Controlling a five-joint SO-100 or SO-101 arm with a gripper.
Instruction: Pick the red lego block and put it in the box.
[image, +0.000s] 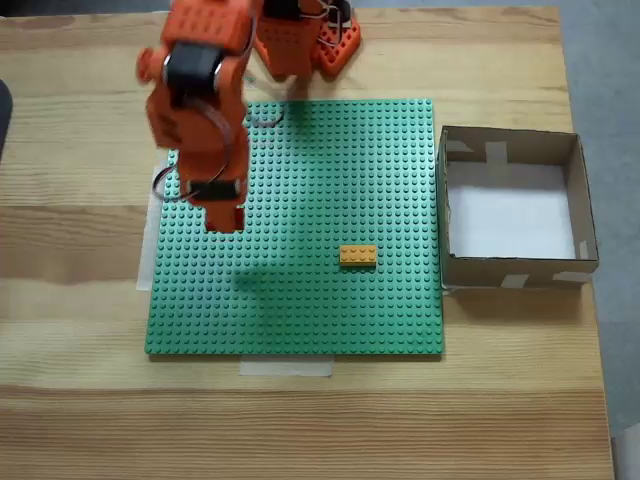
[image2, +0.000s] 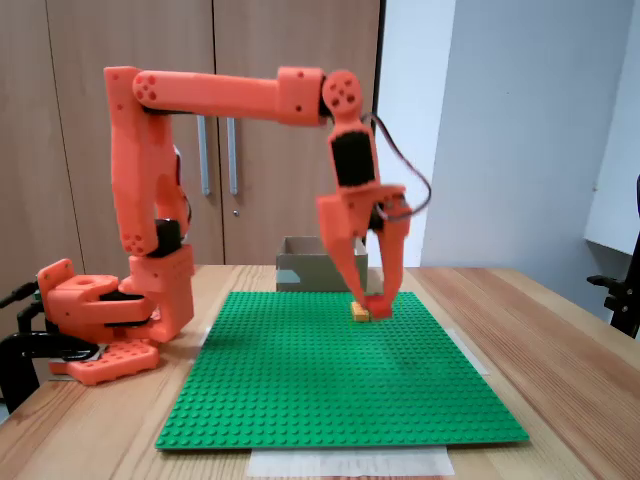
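My orange gripper (image2: 378, 303) hangs a little above the green baseplate (image2: 330, 390), its fingers drawn together at the tips on a small red piece, the red lego block (image2: 381, 310). Seen from above, the gripper (image: 225, 222) is over the left part of the baseplate (image: 330, 310), and the block is hard to tell from the fingers there. The box (image: 515, 270), brown cardboard with a white bottom, stands right of the plate in that view. It sits behind the arm as a low brown wall (image2: 305, 272) in the side-on fixed view.
An orange-yellow brick (image: 358, 255) (image2: 360, 313) sits on the baseplate between the gripper and the box. The arm's base (image2: 100, 320) stands at the plate's far edge (image: 300, 40). Bare wooden table (image: 300, 420) surrounds the plate.
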